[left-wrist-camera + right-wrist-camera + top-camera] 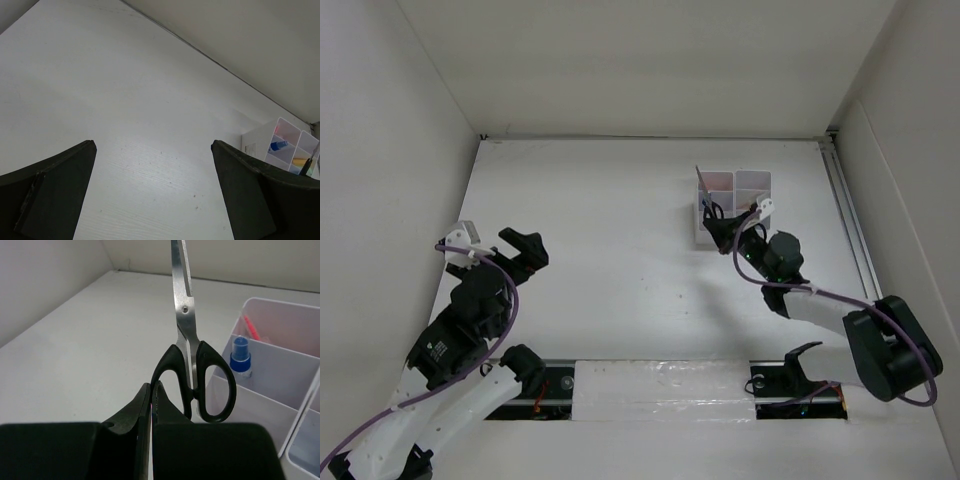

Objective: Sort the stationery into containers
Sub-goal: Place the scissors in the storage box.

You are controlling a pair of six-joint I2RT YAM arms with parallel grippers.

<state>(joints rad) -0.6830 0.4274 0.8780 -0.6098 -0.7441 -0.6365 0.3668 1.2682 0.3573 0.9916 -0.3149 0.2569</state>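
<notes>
- Standing handles-down, the scissors (186, 335) point their blades straight up the frame, directly ahead of the right gripper (151, 390). Its fingers are pressed together with the tips at the left handle loop, pinching it.
- The organiser (250, 400) fills the right of that view, and the scissors are held in the air in front of its left edge.
- A blue-capped bottle (240, 356) and a pink pen (250, 326) stand just behind, likely easy to knock.
- The left gripper (523, 252), at the overhead view's left, gapes wide, empty, well apart.
</notes>
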